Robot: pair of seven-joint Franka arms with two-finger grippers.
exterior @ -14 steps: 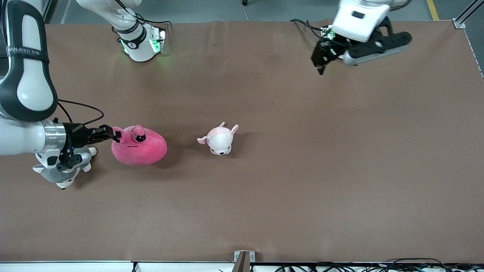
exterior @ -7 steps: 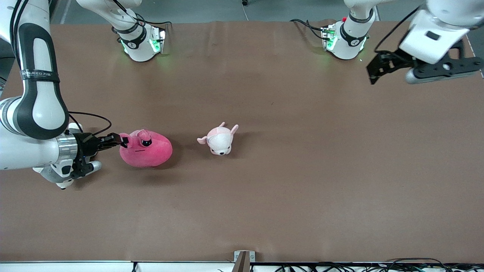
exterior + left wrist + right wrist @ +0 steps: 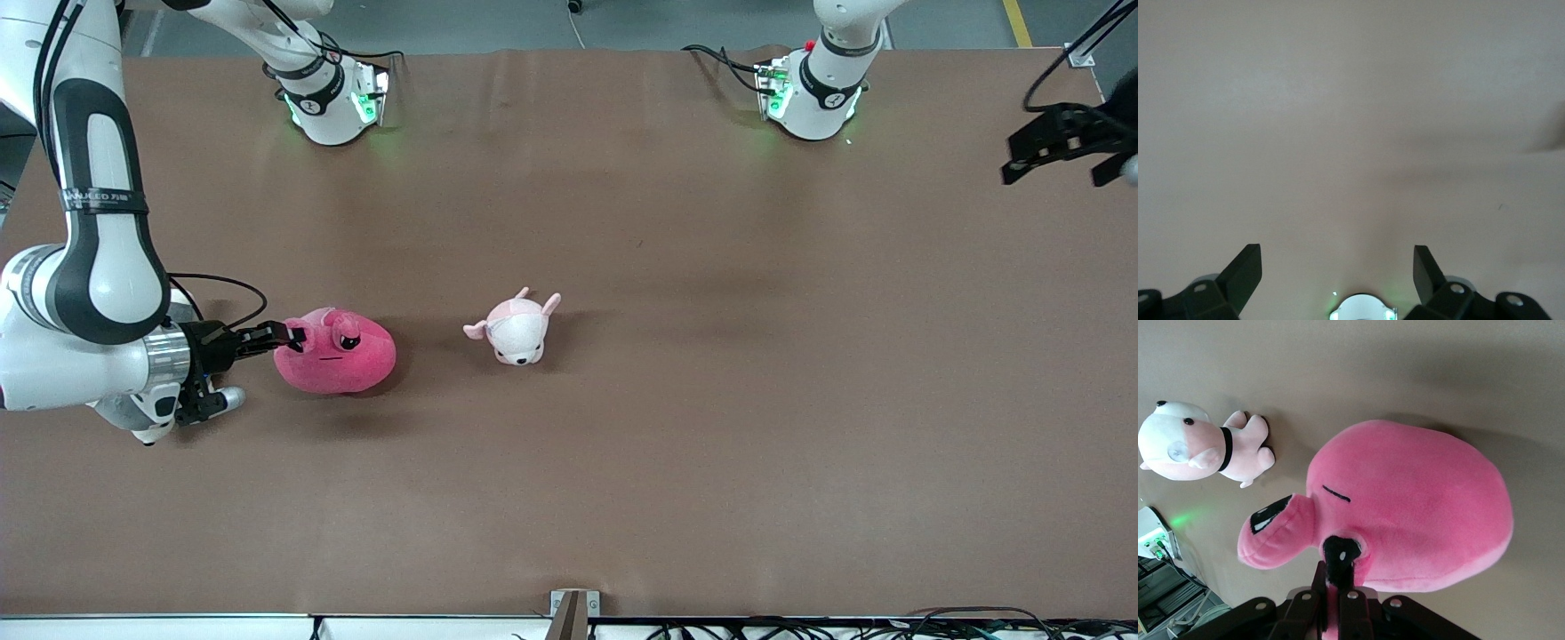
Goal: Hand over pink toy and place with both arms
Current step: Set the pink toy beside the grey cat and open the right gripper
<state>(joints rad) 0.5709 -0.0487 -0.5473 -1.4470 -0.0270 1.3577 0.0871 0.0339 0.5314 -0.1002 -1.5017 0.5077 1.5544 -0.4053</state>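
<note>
The pink toy (image 3: 336, 352) sits toward the right arm's end of the table, the right gripper (image 3: 286, 336) pinching its edge. It looks soft and light; a fold holds best. The left gripper (image 3: 1049, 147) draws away, spread.

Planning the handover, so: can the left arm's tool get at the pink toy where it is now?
Probably not yet. The left tool hangs open at its own end of the table, and the pink toy sits toward the right arm's end, pinched in the right tool.
</note>
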